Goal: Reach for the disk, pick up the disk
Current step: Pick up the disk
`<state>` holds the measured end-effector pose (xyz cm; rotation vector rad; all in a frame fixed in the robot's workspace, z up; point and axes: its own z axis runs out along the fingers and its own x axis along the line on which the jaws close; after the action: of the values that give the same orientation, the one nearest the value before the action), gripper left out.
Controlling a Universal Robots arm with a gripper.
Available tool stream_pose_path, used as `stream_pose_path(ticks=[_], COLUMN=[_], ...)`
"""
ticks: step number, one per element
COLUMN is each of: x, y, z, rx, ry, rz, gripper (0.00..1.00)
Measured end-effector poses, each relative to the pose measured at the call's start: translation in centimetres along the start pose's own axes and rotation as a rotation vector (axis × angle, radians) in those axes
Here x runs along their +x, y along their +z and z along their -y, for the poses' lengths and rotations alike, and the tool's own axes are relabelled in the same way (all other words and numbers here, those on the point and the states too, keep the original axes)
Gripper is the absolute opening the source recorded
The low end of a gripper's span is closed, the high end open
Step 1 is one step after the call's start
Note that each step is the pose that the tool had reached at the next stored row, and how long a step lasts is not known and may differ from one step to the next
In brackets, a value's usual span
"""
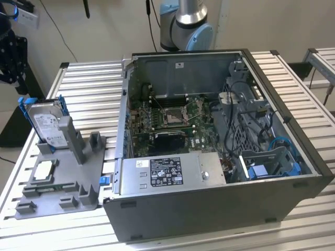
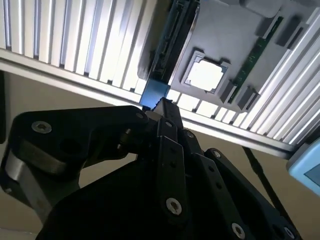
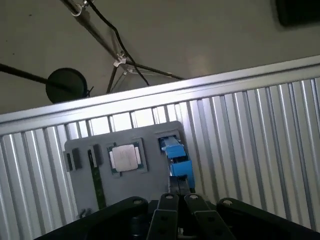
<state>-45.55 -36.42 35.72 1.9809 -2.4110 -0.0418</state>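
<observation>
Exterior view first: the disk (image 1: 46,123) is standing on edge in the grey fixture (image 1: 89,178), near a corner of the slatted table (image 1: 89,89) at the exterior view's left. A grey post (image 1: 70,135) is propping it. I'm guessing it's being kept upright so its thin sides and blue bracket (image 1: 22,104) are offered up for a pinch.

In the second wrist view my claw (image 2: 161,105) (image 3: 180,186) is hanging out beyond the table's edge, over the floor. Its fingertips are pressed together with nothing between them. It's pointing straight at the bracket's near end (image 3: 177,165) and isn't touching it. I'm lining up edge-on, it seems.

Around the target, the square chip (image 3: 125,157) is lying flat in its pocket just beside the disk, with a green memory strip (image 3: 97,185) past it. The post is crowding one face. The open computer case (image 1: 209,209) is sitting well apart and isn't blocking anything.
</observation>
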Motion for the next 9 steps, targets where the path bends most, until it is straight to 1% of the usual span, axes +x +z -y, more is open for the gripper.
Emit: stream_pose_path(ticks=[5,6,9], x=[0.0,0.0,0.0], y=[0.04,0.03,0.22], z=[0.01,0.01,0.02], rx=[0.0003,0.0002,0.0006], ry=[-0.012,-0.014,-0.014], rz=[0.0002,0.0001,0.0003], gripper=[0.0,1.0,1.0])
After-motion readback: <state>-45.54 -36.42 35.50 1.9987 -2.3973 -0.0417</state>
